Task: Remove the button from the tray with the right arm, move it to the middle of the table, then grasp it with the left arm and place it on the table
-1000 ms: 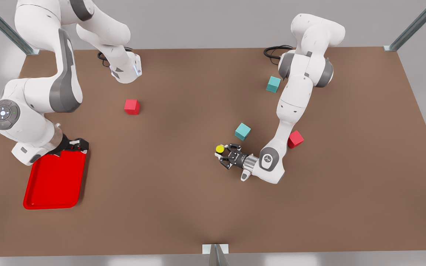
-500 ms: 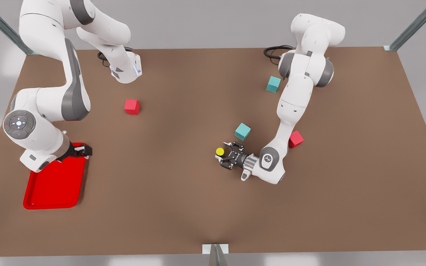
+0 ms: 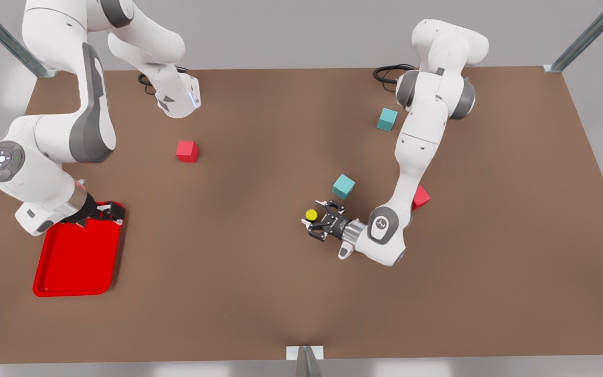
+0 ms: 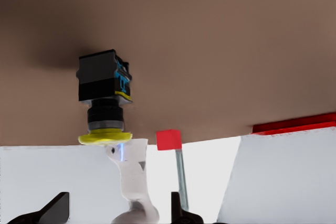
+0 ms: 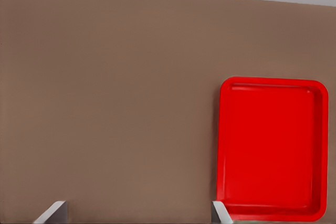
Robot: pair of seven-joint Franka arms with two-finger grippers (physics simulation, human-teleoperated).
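The button (image 3: 311,214), a yellow cap on a dark blocky body, stands on the brown table (image 3: 238,262) near its middle. My left gripper (image 3: 314,220) lies low beside it, open, on the arm at the front view's right. In the left wrist view the button (image 4: 105,98) stands free just past the spread fingertips (image 4: 55,211), touched by neither. My right gripper (image 3: 107,212), on the arm at the front view's left, hovers open over the far end of the red tray (image 3: 76,262). The right wrist view shows that tray (image 5: 270,148) with nothing in it.
A teal cube (image 3: 343,186) sits just behind the left gripper, and a red cube (image 3: 420,197) is half hidden by that arm. Another teal cube (image 3: 387,119) and another red cube (image 3: 187,151) lie farther back. The table's front edge carries a metal post (image 3: 305,358).
The button sits slightly nearer the front than a second ago, and the left arm's wrist has shifted a little. The right arm swung out over the tray and back toward the front view's left.
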